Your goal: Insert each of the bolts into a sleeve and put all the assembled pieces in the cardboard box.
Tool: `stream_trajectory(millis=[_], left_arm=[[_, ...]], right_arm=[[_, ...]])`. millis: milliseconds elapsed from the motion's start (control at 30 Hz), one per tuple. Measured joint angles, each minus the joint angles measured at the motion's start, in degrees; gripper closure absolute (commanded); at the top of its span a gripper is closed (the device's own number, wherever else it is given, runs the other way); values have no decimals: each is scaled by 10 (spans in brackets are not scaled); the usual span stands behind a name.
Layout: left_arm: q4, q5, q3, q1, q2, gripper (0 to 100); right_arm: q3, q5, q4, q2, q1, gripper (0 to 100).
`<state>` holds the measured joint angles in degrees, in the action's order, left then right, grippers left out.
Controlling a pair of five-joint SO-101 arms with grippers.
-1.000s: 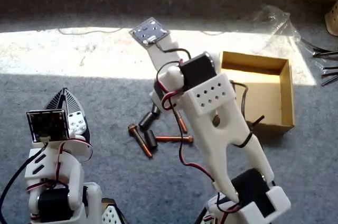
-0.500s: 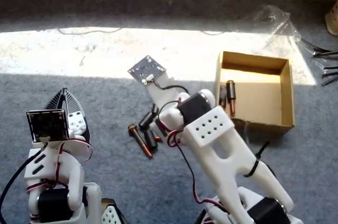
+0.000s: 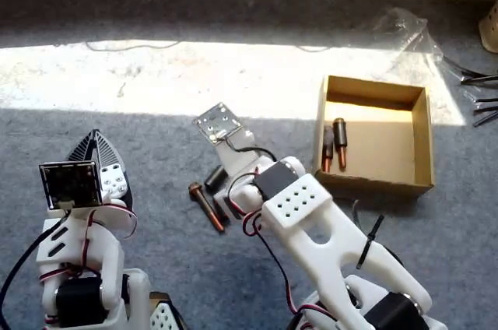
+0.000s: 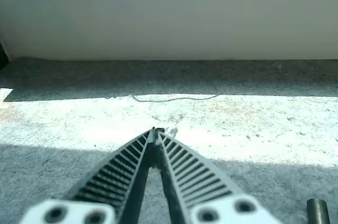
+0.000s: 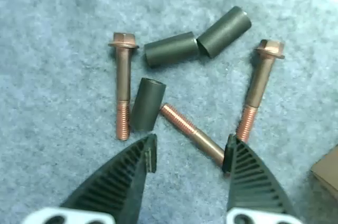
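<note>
White plastic arms stand nearest on the grey carpeted desk (image 3: pixel 163 260). The ribbed black left gripper (image 4: pixel 156 131) is clenched, tips pressed together on nothing, and raised over the near left of the carpet. The right gripper (image 5: pixel 189 154) is released, its jaws spread wide, and hangs just above the loose parts in the middle of the desk. Six loose parts lie there: three bolts and three sleeves, none joined. Each bolt is copper-coloured metal with a flanged hex head, a smooth shank and a threaded end. The first bolt (image 5: pixel 122 86) lies just beside the first sleeve (image 5: pixel 148 103), a short dark grey tube with an open bore. The second bolt (image 5: pixel 191 131) slants between the gripper's tips, its head end hidden at one tip. The third bolt (image 5: pixel 259 84) lies apart on the other side. Farther on, the second sleeve (image 5: pixel 170 48) and third sleeve (image 5: pixel 224 31) lie end to end, touching. Beyond the pile, to the right, sits the shallow square cardboard box (image 3: pixel 377 92), holding two assembled pieces against its left wall: one assembled piece (image 3: pixel 340 142) and the other assembled piece (image 3: pixel 327 149), side by side, each a dark sleeve with copper thread poking out. Farthest back lies a crumpled clear plastic bag (image 3: pixel 401 26).
</note>
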<state>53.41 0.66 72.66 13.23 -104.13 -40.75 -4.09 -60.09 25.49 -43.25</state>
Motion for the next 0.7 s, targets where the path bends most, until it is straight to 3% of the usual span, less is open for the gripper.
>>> stream_trajectory(millis=[400, 700], left_arm=[[0, 0, 0, 8, 0, 990], [0, 0, 0, 36, 0, 990]], right_arm=[[0, 47, 30, -3, -22, 811], [77, 47, 30, -164, -22, 811]])
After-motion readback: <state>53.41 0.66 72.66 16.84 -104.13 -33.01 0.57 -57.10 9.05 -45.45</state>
